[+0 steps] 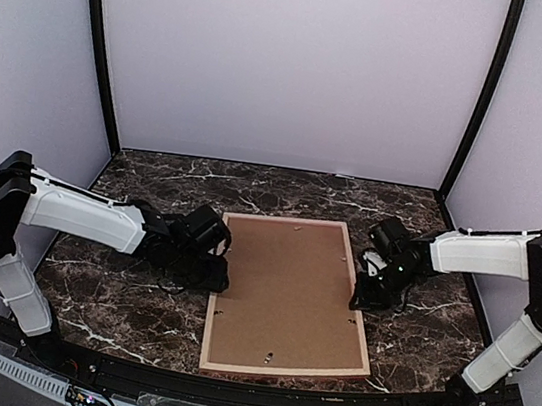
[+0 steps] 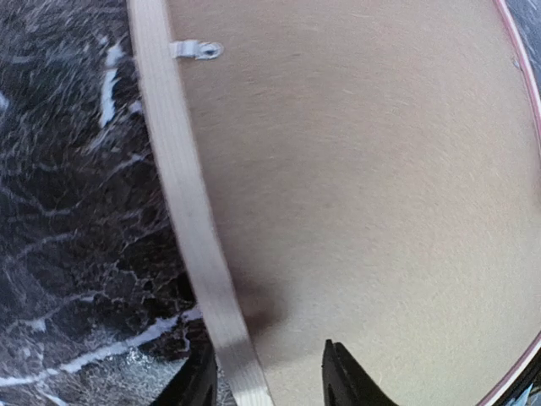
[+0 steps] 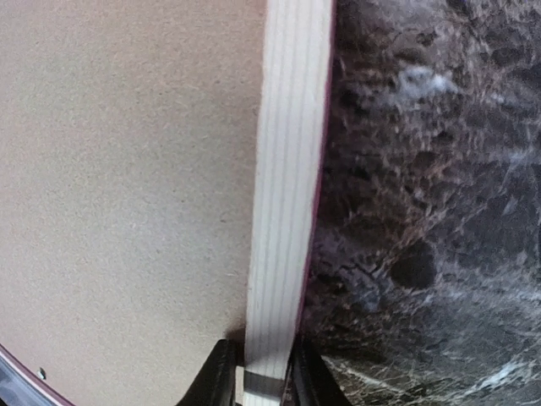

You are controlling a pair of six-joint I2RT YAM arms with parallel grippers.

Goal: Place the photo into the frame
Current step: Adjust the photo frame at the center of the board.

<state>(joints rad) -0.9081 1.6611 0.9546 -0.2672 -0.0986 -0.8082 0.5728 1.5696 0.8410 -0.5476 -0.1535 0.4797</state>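
The frame [image 1: 283, 369] lies back-up at the centre of the table [image 1: 152, 186].
Left gripper [image 2: 266, 376], 9 o'clock, straddles the rail, fingers apart, not clamping; right gripper [image 3: 258, 372], 3 o'clock, clamps its rail. A brown board [image 1: 289, 291] fills the frame.

The front of the frame [image 1: 283, 371] is hidden: it is turned down to the desk [image 1: 153, 176] and covered by the backing board [image 1: 285, 286]. In both wrist views the frame is cut off, and only the tips of the left fingers [image 2: 347, 382] and right fingers [image 3: 221, 378] are shown at the bottom edge.
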